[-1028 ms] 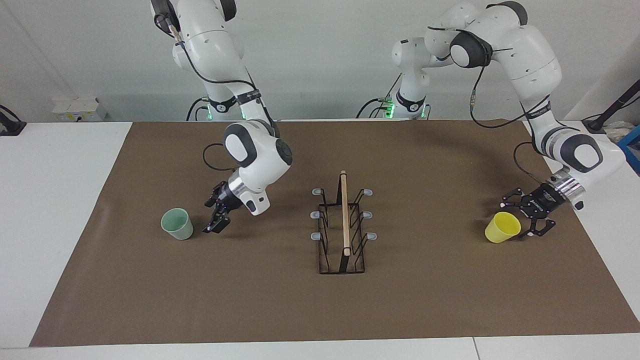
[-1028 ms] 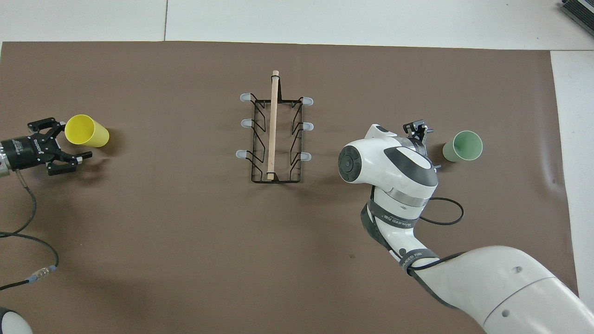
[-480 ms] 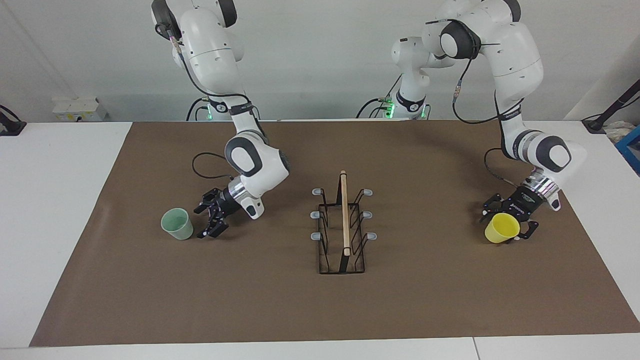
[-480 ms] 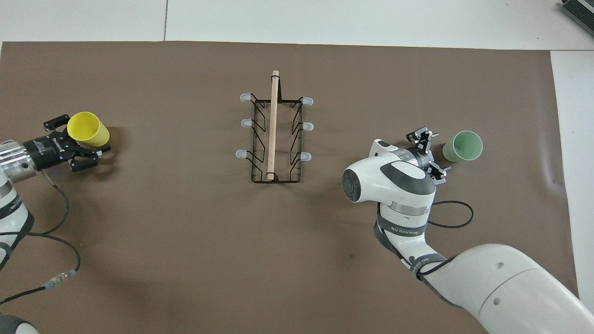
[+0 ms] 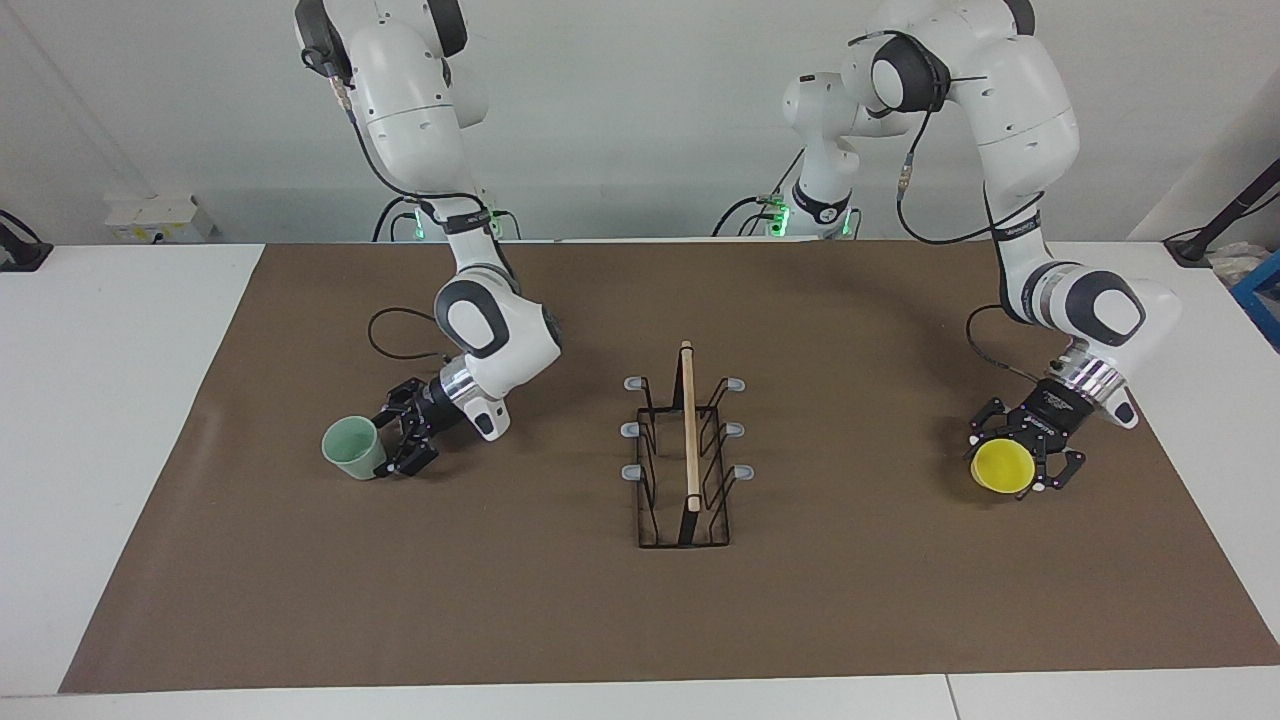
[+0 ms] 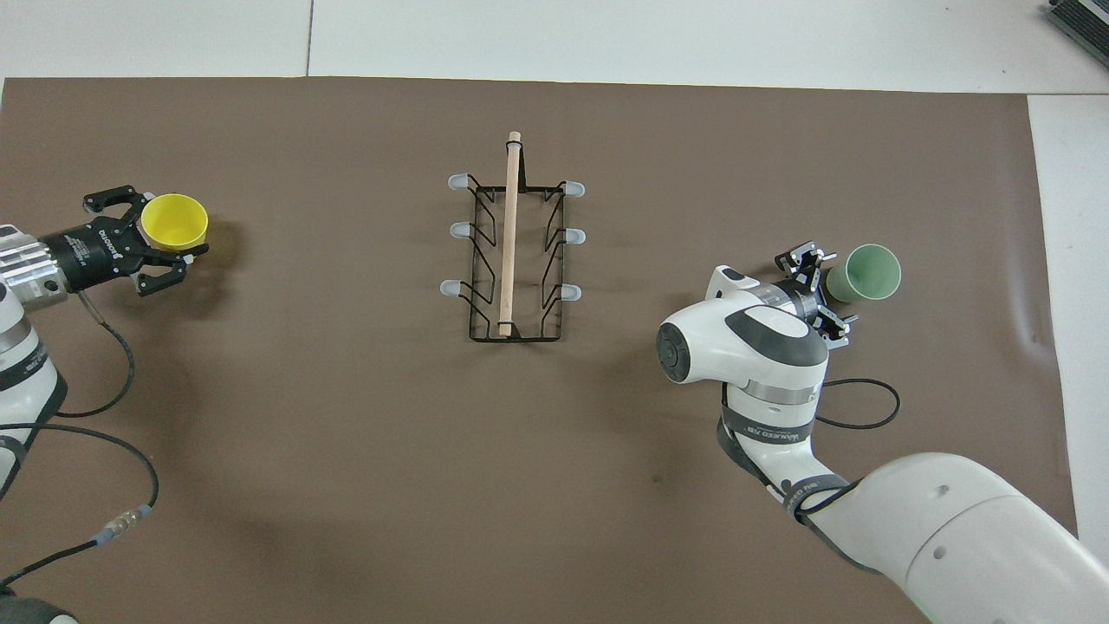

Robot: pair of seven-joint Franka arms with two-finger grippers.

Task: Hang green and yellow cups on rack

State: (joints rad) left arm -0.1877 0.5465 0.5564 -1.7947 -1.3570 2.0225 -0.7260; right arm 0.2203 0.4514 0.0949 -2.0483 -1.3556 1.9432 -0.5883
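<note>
The pale green cup (image 5: 352, 448) stands upright toward the right arm's end of the table, also in the overhead view (image 6: 871, 271). My right gripper (image 5: 392, 445) (image 6: 836, 289) is open, low beside it, with its fingertips at the cup's side. The yellow cup (image 5: 1000, 465) (image 6: 178, 221) is toward the left arm's end. My left gripper (image 5: 1008, 462) (image 6: 171, 225) is open with a finger on either side of it. The black wire rack (image 5: 688, 450) (image 6: 511, 251) with its wooden rod stands between the two cups, with nothing on its prongs.
A brown mat (image 5: 640, 620) covers the table; everything sits on it. A black cable (image 6: 858, 407) loops beside my right arm. Bare white table (image 5: 110, 400) lies past the mat at both ends.
Both grippers have swung in toward their cups. The left one now straddles the yellow cup, which has shifted a little farther from the robots. The right one has reached the green cup's side.
</note>
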